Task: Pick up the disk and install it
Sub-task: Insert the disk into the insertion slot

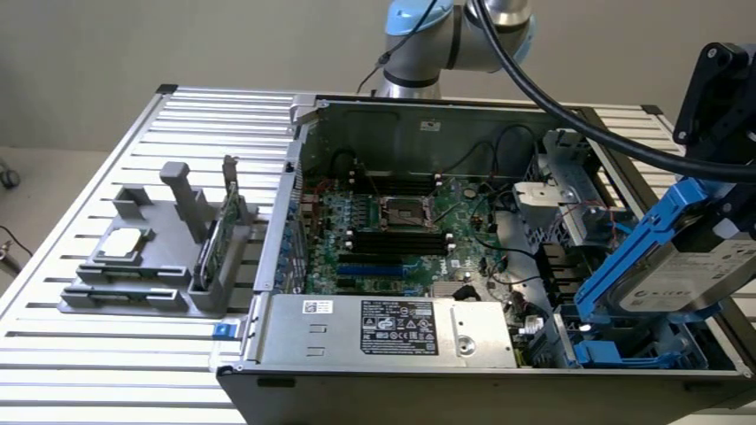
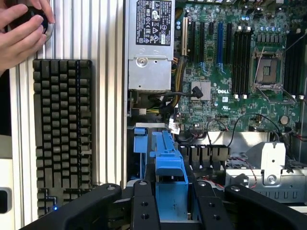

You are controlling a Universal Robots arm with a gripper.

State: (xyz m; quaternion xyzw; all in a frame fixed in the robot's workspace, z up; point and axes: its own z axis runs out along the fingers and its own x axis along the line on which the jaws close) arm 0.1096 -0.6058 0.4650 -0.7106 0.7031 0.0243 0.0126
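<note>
The disk (image 1: 691, 266), a silver-grey drive with a white label in a blue carrier frame, hangs tilted over the open computer case (image 1: 426, 124) at the exterior view's right. It is just above the drive bay (image 1: 614, 352), which has blue plastic parts. My gripper (image 1: 723, 208) is shut on the disk's upper part. In the wrist view the blue carrier (image 2: 168, 163) sits between my two black fingers (image 2: 144, 206), and my gripper (image 2: 171, 208) points down toward the bay beside the motherboard (image 2: 230, 72).
A grey fixture (image 1: 130, 297) left of the case holds a small silver chip (image 1: 124, 243) and an upright circuit card (image 1: 219, 239). The power supply (image 1: 378, 323) lies along the case's front. Beside the case lies a black keyboard (image 2: 62, 134), with a person's hand (image 2: 19, 28) near it.
</note>
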